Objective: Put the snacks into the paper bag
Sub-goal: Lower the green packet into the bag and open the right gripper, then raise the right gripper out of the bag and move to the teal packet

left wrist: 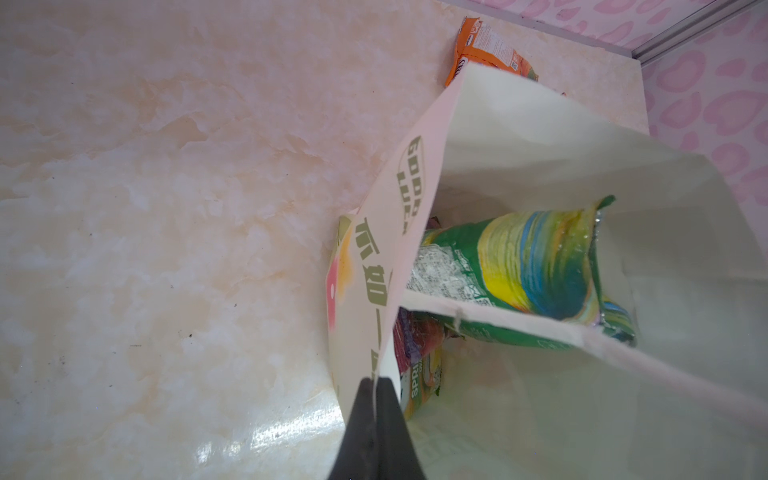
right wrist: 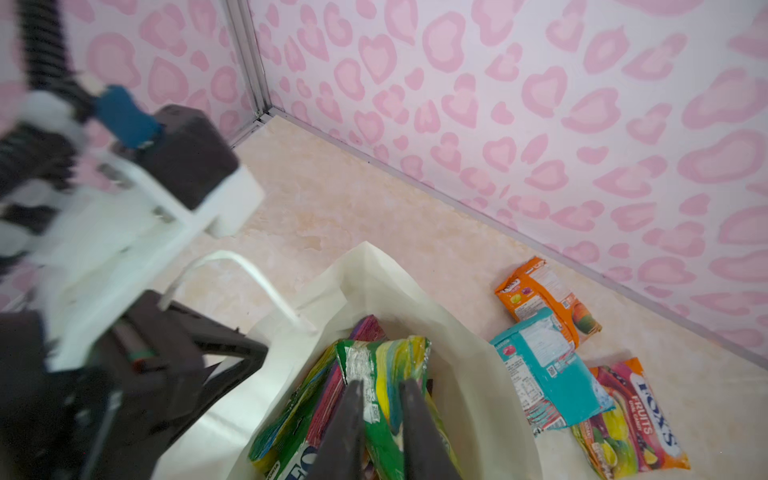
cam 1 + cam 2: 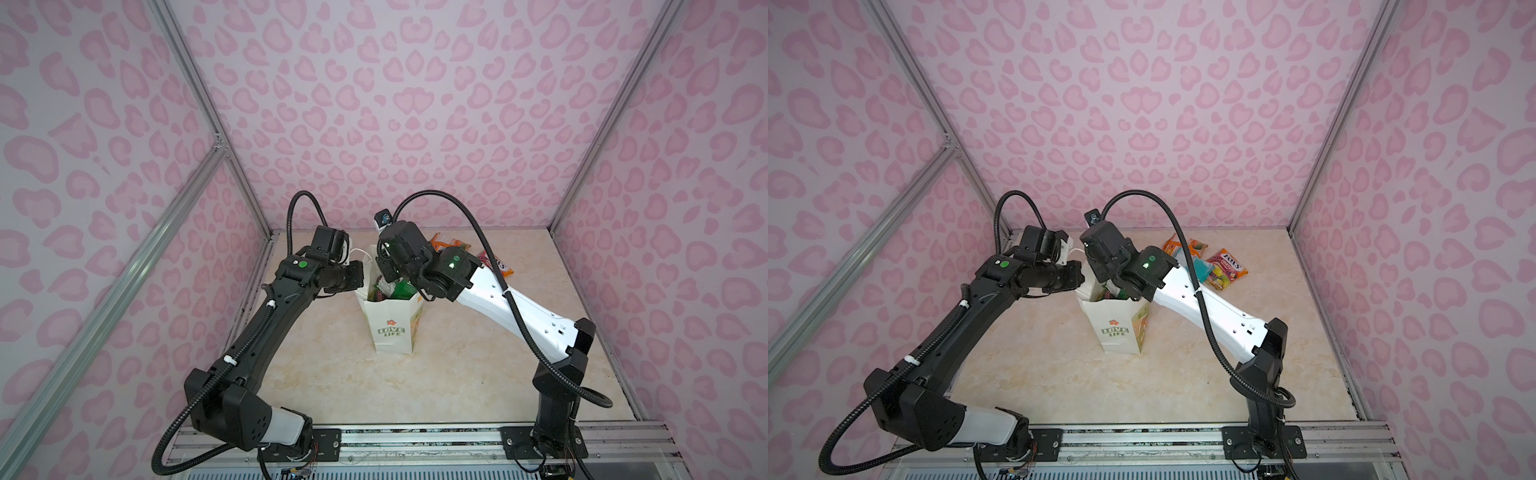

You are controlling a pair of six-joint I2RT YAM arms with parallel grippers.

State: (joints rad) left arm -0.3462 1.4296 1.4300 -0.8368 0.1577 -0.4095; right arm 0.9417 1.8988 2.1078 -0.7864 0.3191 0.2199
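Paper bag (image 3: 390, 332) is pinched by left end effector (image 1: 375, 380); right end effector (image 2: 380, 384) is empty above green snack (image 2: 395, 353), partly open and closing

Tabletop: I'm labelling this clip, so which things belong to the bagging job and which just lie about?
Job: paper bag; green packet inside it; orange packet, teal packet and FOX'S Fruits packet outside it; left gripper pinching its rim.
Not the job: pink-patterned walls; aluminium base rail.

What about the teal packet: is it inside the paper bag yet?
No, the teal packet lies on the table outside the paper bag, next to the orange packet.
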